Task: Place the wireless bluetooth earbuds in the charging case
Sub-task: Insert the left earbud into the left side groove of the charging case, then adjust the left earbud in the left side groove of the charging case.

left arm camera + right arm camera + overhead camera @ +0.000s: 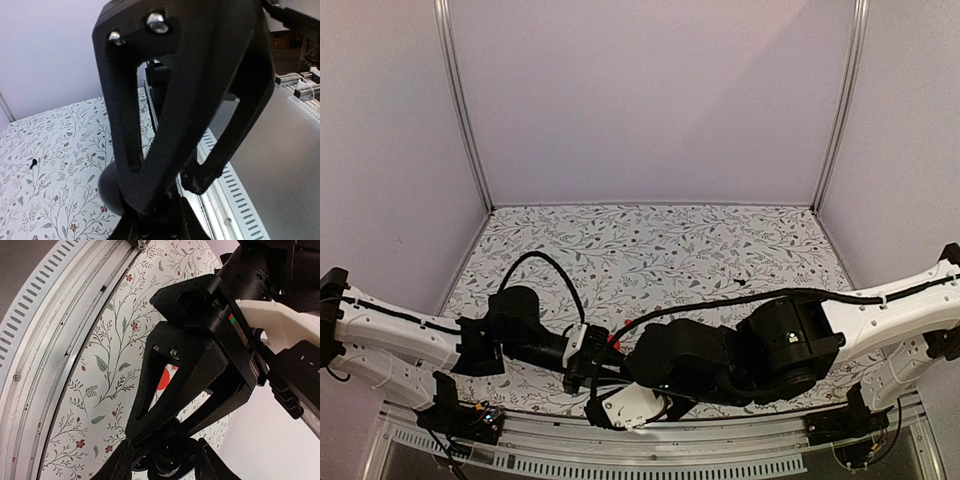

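Your two arms fold in low over the near edge of the floral table: the left arm comes in from the left and the right arm from the right, their black wrists crowded together just left of centre. A black cable loops up above the left wrist. Red specks show where the wrists meet, and one small black earbud lies alone on the pattern, just beyond the right arm.

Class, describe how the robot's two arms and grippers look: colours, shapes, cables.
Both the left arm and right arm have white shells and black joints. Black cables run along them. The gripper fingers are black triangular frames with silver screws.
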You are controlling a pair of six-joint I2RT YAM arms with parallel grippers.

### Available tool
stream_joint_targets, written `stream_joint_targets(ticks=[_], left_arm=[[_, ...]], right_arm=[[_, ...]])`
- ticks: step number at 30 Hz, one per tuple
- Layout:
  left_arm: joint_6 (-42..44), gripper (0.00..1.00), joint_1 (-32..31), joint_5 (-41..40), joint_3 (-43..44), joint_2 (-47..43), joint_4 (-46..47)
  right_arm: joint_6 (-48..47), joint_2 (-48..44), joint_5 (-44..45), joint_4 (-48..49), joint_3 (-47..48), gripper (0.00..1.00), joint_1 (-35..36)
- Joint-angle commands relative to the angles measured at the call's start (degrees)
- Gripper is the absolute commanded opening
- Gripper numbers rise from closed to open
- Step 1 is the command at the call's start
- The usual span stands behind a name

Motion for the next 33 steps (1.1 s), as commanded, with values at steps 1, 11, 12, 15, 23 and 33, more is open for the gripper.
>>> stream_joint_targets(ticks=[1,11,12,15,23,33], left_arm=[[-0.94,0.00,0.63,1.76,-1.30,-1.35,4.01],[-5.57,0.00,3.78,1.47,-3.50,-1.49,11.32],[-5.90,0.00,4.07,1.34,-3.63,-1.57,11.77],[-7.09,0.00,5.10,0.91,-4.21,-1.83,13.59],[-10.33,0.01,6.94,-3.56,-4.00,-3.04,16.61],[-12.90,0.01,7.15,-8.38,-1.47,-2.68,16.03]], right_arm=[[-0.10,-2.99,3.95,3.77,-1.43,0.43,-0.20],[2.30,-8.43,6.37,11.69,-5.00,0.51,-0.96],[3.12,-9.03,5.81,12.08,-5.29,0.52,-1.25],[7.22,-11.65,3.80,14.07,-7.61,0.53,-2.08],[24.61,-19.04,-7.55,20.05,-14.79,0.57,-7.06],[35.45,-18.08,-16.28,23.41,-16.14,0.57,-10.47]])
